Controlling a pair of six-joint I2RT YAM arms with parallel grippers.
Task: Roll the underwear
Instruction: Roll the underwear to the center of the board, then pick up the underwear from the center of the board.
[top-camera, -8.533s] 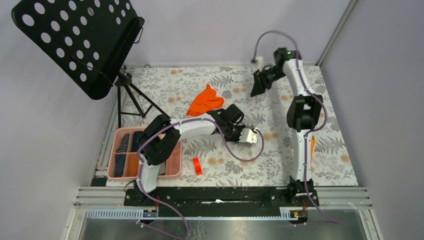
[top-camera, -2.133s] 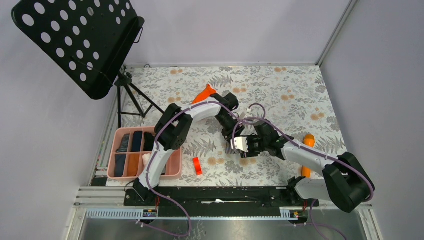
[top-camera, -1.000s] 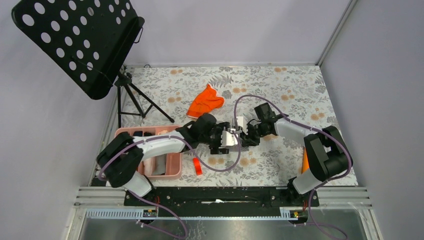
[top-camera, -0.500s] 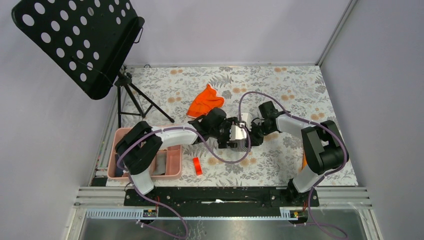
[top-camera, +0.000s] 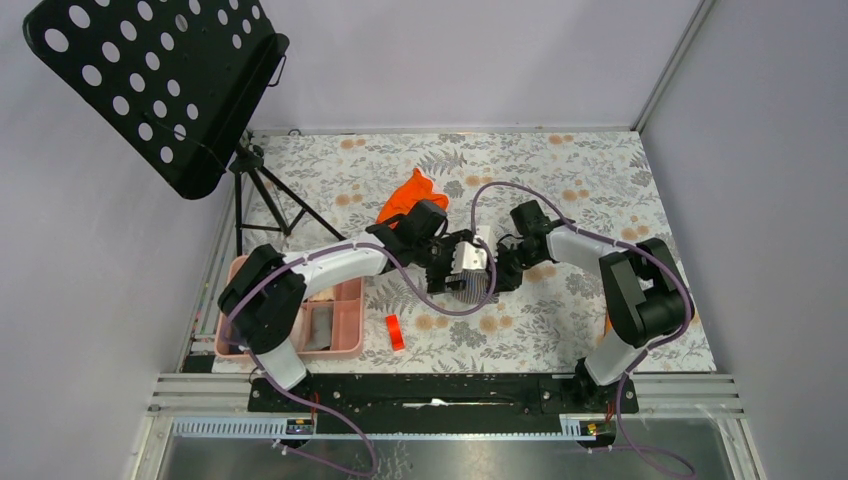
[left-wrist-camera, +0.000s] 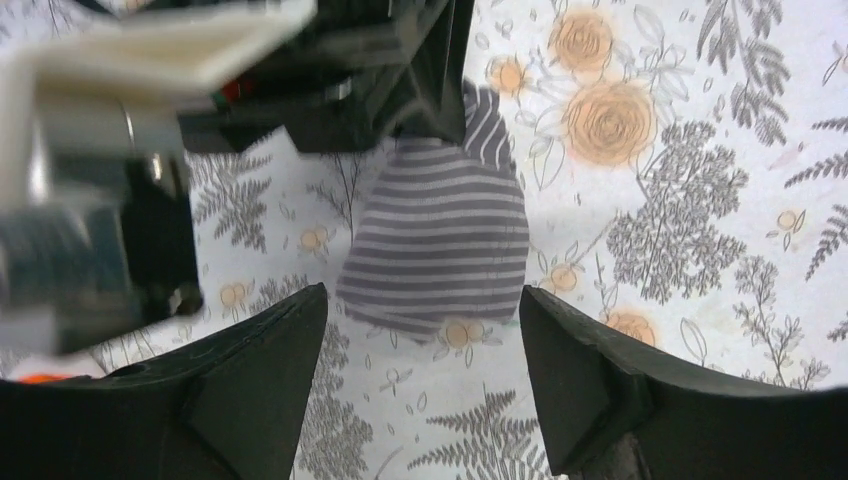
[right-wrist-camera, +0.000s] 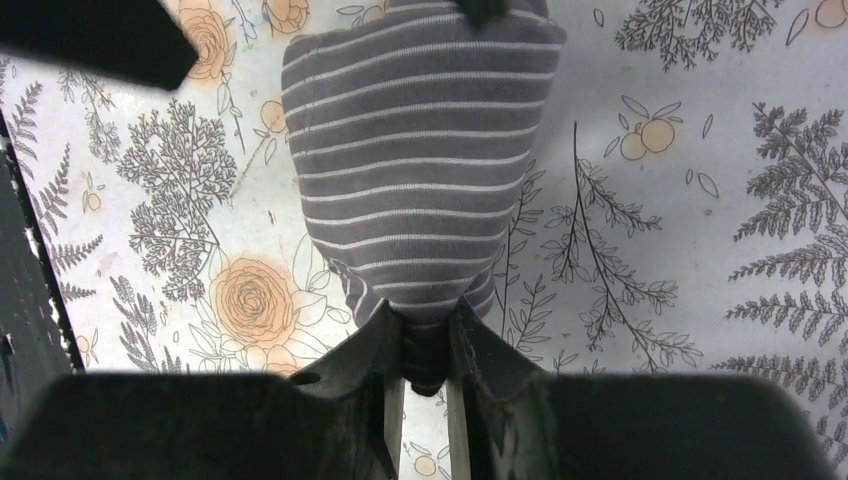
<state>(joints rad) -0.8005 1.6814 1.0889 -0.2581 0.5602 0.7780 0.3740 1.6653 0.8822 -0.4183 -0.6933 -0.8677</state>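
The grey striped underwear (right-wrist-camera: 420, 180) sits near the middle of the table (top-camera: 600, 180), bunched into a soft rounded bundle. It narrows to a gathered tip at its 6 o'clock end in the right wrist view. Whether all of it rests on the table cannot be told.

That tip is pinched in the right end effector (right-wrist-camera: 425, 350), whose fingers are clenched on the cloth. In the top view this end effector is at about 3 o'clock of the bundle. The left end effector (left-wrist-camera: 420, 310) hangs over the other side with its fingers spread wide on either side of the cloth, grasping nothing.

The cloth looks light, limp and likely to unfold, so a roll would probably loosen unless it is held. A folded edge or thick hem seems the best place to grip.

In the top view an orange underwear (top-camera: 405, 195) lies at 11 o'clock. A red block (top-camera: 394, 331) lies at 8 o'clock, with a pink tray (top-camera: 345, 345) beyond it.
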